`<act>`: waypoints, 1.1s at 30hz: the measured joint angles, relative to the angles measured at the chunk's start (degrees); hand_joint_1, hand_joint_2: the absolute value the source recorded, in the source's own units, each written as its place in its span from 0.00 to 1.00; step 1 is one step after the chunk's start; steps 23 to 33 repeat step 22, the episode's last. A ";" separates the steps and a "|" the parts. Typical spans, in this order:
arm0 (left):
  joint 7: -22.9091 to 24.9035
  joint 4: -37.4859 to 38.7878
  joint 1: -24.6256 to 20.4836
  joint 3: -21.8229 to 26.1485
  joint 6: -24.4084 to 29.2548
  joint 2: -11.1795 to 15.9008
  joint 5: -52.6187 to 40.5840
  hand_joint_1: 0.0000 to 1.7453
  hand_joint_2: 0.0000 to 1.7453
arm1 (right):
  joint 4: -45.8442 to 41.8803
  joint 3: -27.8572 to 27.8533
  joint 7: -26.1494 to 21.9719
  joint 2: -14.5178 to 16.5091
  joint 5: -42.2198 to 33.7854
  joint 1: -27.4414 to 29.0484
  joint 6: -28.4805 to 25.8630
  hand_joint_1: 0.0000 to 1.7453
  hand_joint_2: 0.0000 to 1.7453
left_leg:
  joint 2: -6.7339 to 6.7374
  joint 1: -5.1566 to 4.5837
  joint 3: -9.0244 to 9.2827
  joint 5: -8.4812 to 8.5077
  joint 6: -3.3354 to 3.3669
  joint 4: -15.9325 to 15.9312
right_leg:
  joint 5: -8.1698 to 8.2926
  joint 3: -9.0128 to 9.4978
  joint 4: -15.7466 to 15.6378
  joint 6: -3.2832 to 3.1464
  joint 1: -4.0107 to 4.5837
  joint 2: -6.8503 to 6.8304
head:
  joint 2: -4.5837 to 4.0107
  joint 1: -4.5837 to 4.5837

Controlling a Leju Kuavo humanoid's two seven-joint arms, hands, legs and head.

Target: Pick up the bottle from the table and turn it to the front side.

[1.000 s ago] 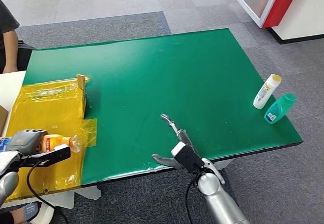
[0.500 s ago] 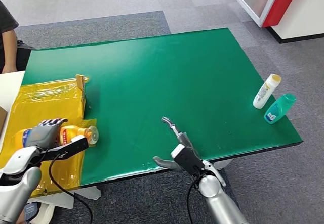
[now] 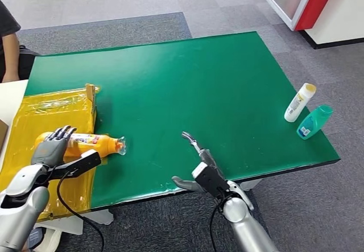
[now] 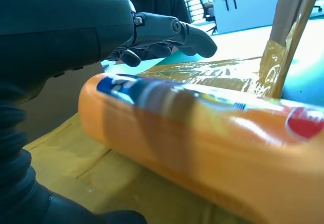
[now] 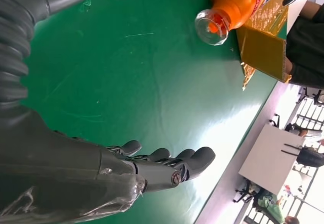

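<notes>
While the orange bottle (image 3: 92,144) lies on its side, the left hand (image 3: 53,145) rests spread beside it, gripping nothing. The right hand (image 3: 195,164) hovers open and empty; I judge lifting and turning remain.

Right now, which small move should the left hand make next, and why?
Probably close the left hand around the orange bottle. The bottle lies on its side on the yellow sheet, and the fingers are spread above it, not gripping.

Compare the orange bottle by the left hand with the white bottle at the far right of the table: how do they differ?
The orange bottle lies partly on the yellow sheet, under the left hand; the white bottle stands on bare green table beside a teal bottle, with no hand near. The orange one has a clear cap, the white one a yellow cap. Only the orange one lies on its side.
</notes>
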 joint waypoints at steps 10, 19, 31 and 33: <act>-2.32 -11.86 5.81 3.71 -5.60 0.33 10.57 0.00 1.00 | -2.36 -2.19 0.32 0.00 0.23 2.33 -0.25 0.00 1.00 | 0.01 0.00 -0.03 -0.05 0.00 0.00 | -0.04 -0.02 0.00 -0.01 0.00 0.01 | 0.00 0.00; -18.01 -37.97 23.51 10.37 -3.79 -4.45 42.81 0.00 1.00 | -8.09 -5.83 -0.91 0.71 -0.11 7.70 -0.34 0.00 1.00 | 0.03 -0.04 -0.02 -0.36 0.14 0.00 | -0.32 0.02 -0.02 0.14 -0.07 0.01 | 0.00 0.00; -22.90 -41.32 28.37 11.75 -4.99 -8.97 50.24 0.00 1.00 | -10.50 -6.06 -1.84 1.73 -0.40 9.18 -0.03 0.00 1.00 | 0.03 -0.06 -0.03 -0.43 0.18 0.00 | -0.38 0.03 -0.04 0.16 -0.10 0.01 | 0.00 0.00; -22.90 -41.32 28.37 11.75 -4.99 -8.97 50.24 0.00 1.00 | -10.50 -6.06 -1.84 1.73 -0.40 9.18 -0.03 0.00 1.00 | 0.03 -0.06 -0.03 -0.43 0.18 0.00 | -0.38 0.03 -0.04 0.16 -0.10 0.01 | 0.00 0.00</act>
